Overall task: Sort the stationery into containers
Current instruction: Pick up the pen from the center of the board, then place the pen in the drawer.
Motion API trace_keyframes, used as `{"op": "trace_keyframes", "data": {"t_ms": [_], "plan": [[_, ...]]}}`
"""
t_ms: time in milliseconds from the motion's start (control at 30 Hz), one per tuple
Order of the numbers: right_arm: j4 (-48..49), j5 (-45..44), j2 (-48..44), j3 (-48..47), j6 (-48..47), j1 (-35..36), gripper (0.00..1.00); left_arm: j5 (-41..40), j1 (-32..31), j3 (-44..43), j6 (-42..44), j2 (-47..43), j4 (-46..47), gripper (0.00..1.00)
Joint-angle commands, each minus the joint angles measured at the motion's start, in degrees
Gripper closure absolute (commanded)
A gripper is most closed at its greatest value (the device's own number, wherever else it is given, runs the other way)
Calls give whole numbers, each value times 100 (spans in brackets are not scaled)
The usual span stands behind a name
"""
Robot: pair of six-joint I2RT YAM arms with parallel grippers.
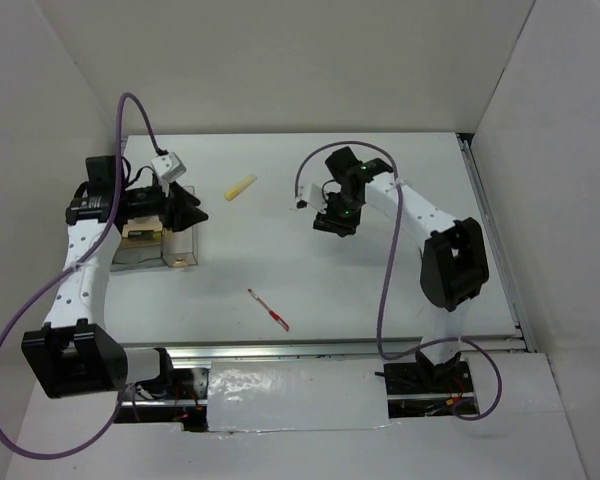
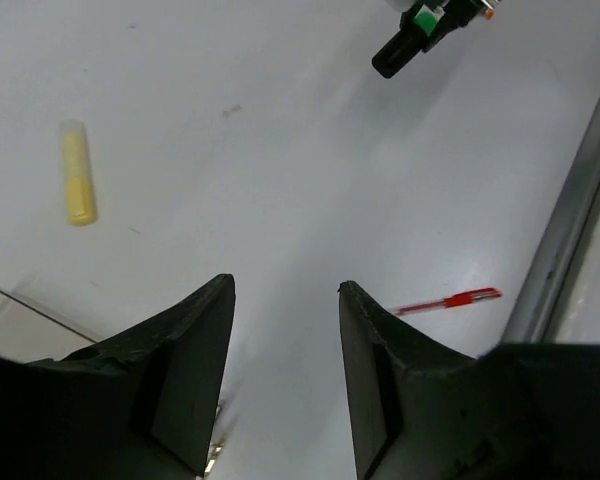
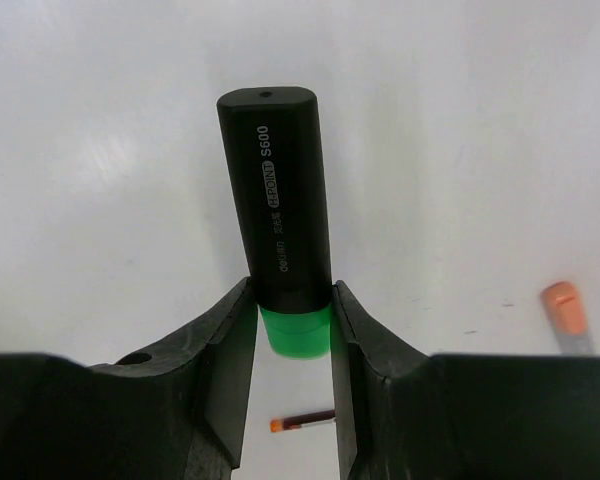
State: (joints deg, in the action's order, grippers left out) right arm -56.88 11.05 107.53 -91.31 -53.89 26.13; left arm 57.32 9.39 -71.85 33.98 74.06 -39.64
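My right gripper [image 3: 291, 295] is shut on a black marker with a green end [image 3: 275, 200], held above the table right of centre [image 1: 334, 222]; the left wrist view also catches that marker [image 2: 410, 40]. A yellow highlighter [image 1: 241, 187] [image 2: 77, 172] lies at the back centre. A red pen [image 1: 268, 309] [image 2: 448, 300] lies near the front edge, a dark one with an orange end under the right gripper [image 3: 302, 422]. My left gripper [image 1: 185, 210] [image 2: 285, 290] hangs open and holds nothing, beside a clear container [image 1: 140, 255].
The clear container's rim [image 2: 20, 310] shows at the lower left of the left wrist view, with tan items inside it. An orange-tipped grey object [image 3: 565, 305] lies right of the marker. A metal rail [image 1: 340, 347] runs along the table's front edge. White walls enclose the table.
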Motion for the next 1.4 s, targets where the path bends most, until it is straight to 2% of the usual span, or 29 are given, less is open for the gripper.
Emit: {"op": "trace_keyframes", "data": {"t_ms": [0, 33, 100, 133, 233, 300, 500, 567, 600, 667, 700, 733, 800, 933, 967, 1000, 1100, 1133, 1167, 1200, 1233, 1300, 1367], "plan": [[370, -339, -696, 156, 546, 444, 98, 438, -68, 373, -2295, -190, 1236, 42], [388, -445, -767, 148, 572, 672, 99, 455, -95, 470, -2908, -217, 1335, 43], [432, -786, -934, 131, 669, 893, 100, 587, -218, 768, -3343, -252, 1615, 43], [450, -902, -987, 96, 704, 1094, 100, 640, -279, 900, -4111, -278, 1791, 43], [503, -1287, -1163, -45, 888, 1524, 100, 676, -385, 1410, -5212, -462, 2722, 43], [503, -1682, -1199, -185, 1055, 1789, 100, 571, -490, 1604, -5523, -576, 3022, 43], [414, -2238, -1207, -406, 1381, 2624, 100, 429, -693, 1587, -5648, -516, 3085, 41], [677, -2388, -1513, 50, 1197, 2940, 100, 709, -666, 1254, -5255, -219, 2551, 42], [861, -2484, -1672, 269, 1127, 3063, 100, 841, -666, 1088, -4486, -78, 2192, 43], [1283, -2756, -2066, 911, 811, 3405, 100, 1070, -588, 551, -3630, 299, 1018, 45], [1424, -2827, -2226, 1087, 723, 3503, 100, 1193, -570, 428, -2800, 406, 689, 45], [1695, -2932, -2340, 1419, 530, 3591, 100, 1333, -517, 157, -2426, 520, 277, 44], [2039, -3134, -2639, 1903, 258, 3829, 100, 1466, -491, -204, -1441, 898, -840, 44], [3313, -3933, -3000, 2626, -192, 4101, 100, 1738, -499, -689, 465, 1618, -3010, 45], [3498, -4039, -3027, 2705, -218, 4128, 100, 1765, -508, -759, 1409, 1681, -3885, 45], [3857, -4127, -3053, 2819, -262, 4172, 100, 1748, -525, -716, 1358, 1699, -3885, 41], [4700, -4462, -3158, 3074, -429, 4251, 100, 1643, -543, -365, 1096, 1349, -3518, 38], [4860, -4523, -3194, 3136, -490, 4286, 100, 1555, -543, -260, 145, 965, -3098, 38], [5010, -4593, -3220, 3171, -587, 4321, 100, 1250, -561, -102, -439, 717, -2554, 37], [5177, -4620, -3238, 3241, -605, 4356, 100, 1020, -613, 160, -940, 445, -1522, 36], [5265, -4664, -3290, 3268, -623, 4435, 100, 713, -683, 224, -1502, -97, -1181, 35], [5432, -4778, -3386, 3382, -658, 4532, 100, -198, -1094, 312, -1849, -584, -514, 33], [5573, -4901, -3466, 3479, -737, 4664, 100, -501, -1237, 321, -2174, -1024, -387, 31]]}}
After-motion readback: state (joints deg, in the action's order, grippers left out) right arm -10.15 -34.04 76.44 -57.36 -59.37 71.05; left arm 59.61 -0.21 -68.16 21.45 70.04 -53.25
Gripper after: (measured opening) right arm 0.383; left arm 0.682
